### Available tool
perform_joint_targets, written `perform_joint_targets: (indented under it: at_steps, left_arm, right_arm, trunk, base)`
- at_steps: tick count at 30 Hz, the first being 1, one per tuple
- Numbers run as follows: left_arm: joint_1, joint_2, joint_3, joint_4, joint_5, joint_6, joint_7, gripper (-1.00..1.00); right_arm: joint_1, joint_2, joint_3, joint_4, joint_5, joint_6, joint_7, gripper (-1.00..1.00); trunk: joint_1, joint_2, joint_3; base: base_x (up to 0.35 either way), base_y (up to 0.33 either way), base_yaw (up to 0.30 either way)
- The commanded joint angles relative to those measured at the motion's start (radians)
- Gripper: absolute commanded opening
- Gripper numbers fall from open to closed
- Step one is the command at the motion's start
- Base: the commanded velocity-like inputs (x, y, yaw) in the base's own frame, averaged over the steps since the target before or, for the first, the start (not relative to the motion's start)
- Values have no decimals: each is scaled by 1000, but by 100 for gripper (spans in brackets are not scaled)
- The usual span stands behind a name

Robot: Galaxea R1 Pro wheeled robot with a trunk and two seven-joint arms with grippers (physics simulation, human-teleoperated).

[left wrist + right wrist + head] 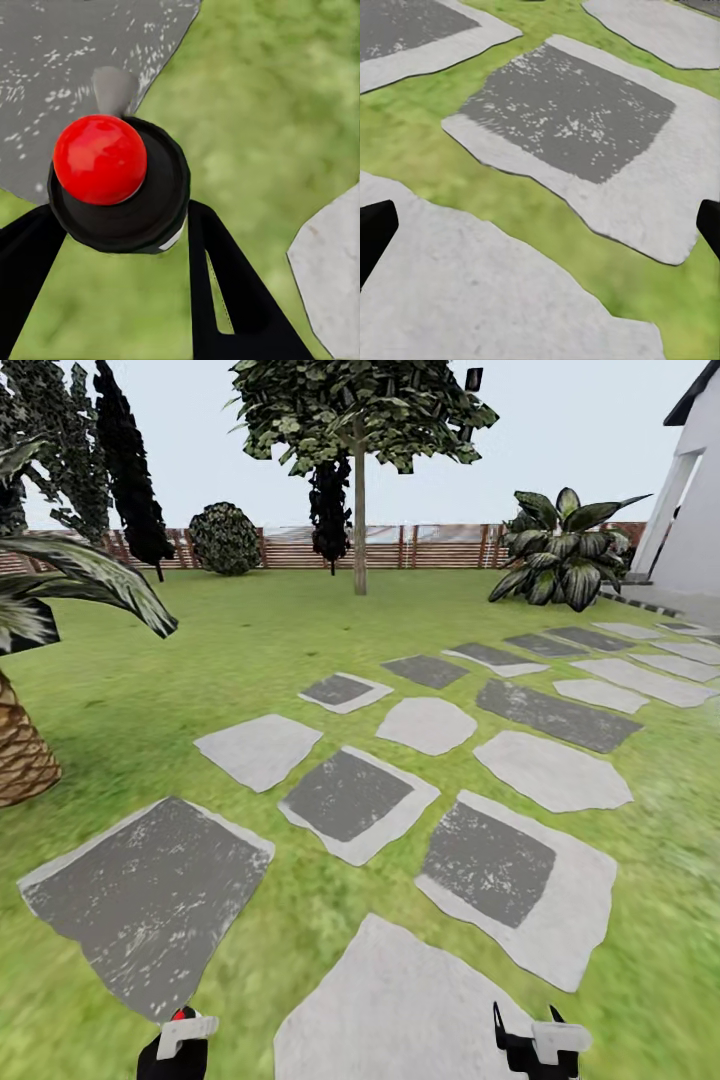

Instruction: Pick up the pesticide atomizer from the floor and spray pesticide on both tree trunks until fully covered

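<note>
- Green lawn (230, 660) everywhere in the head view, with a path of grey and pale stone slabs (350, 795) running from the robot's feet off to the right toward a white building (695, 510).
- One of the trees (359, 420) stands well ahead near the brown slat fence (420, 547), its pale trunk (359, 530) upright on the grass. Can't make out any white specks on it from here.
- A short palm (25, 750) sits at the left edge, and a big leafy plant (560, 550) is over on the right.
- Left gripper (124, 225) is clamped on the pesticide atomizer (120, 187): the left wrist view shows its black body and red top (100, 159) squeezed between the two black fingers (225, 285), above grass and a slab.
- Right gripper (540, 229) has its fingers spread wide apart, holding nothing, hanging over the slabs.
</note>
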Motion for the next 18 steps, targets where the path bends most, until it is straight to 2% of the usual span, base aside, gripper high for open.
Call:
perform_joint_targets:
  at_steps: [1, 18]
  left_arm:
    - [-1, 0, -1, 1, 4, -3, 1, -100]
    - [-1, 0, -1, 1, 3, -3, 1, -100]
  right_arm:
    - [-1, 0, -5, 1, 11, -2, -5, 100]
    - [-1, 0, -5, 1, 11, -2, -5, 100]
  trunk:
    - [0, 0, -1]
    - [0, 0, -1]
  base:
    - [339, 0, 0]
    - [339, 0, 0]
